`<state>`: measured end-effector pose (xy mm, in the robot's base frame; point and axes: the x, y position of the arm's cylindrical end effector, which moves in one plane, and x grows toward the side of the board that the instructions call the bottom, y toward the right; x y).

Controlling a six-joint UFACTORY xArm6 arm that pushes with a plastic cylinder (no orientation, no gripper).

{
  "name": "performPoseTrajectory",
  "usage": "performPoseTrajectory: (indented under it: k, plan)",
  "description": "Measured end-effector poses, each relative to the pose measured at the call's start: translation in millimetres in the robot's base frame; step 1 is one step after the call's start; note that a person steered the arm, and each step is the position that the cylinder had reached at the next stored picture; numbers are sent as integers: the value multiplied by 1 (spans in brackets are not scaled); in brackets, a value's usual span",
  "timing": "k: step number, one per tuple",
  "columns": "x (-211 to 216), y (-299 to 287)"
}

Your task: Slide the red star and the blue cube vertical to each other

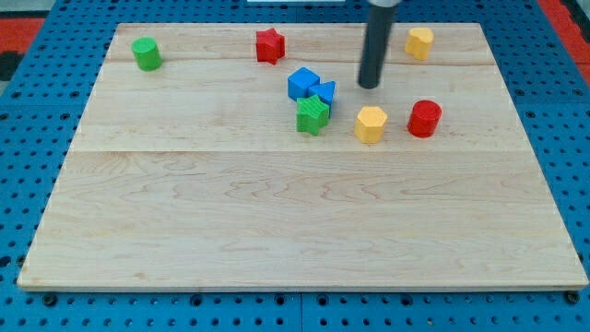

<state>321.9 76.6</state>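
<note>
red star (pixel 269 44), blue cube (pixel 302 84), green star (pixel 312 115), yellow hexagon (pixel 371 124), red cylinder (pixel 425 119)

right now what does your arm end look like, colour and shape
It ends in a plain straight rod, dark grey to black, round in section and smooth, slightly wider near the view's top. My tip is blunt. No cables, markings or gripper show.

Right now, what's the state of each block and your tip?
Red star: alone, near top.
Blue cube: touching the blue piece and green star.
My tip: right of the cluster, touching nothing.
Others: apart, upright.
</note>
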Motion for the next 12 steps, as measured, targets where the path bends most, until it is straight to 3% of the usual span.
performPoseTrajectory:
  k: [1,2,4,5,6,7,8,9,12]
  plan:
    - [-24,-14]
    - [-21,-46]
    - [-31,-150]
    - [-80,-163]
    - [-91,-128]
    - [-74,-102]
    - [-73,-134]
    - [-40,-158]
    - [-23,-142]
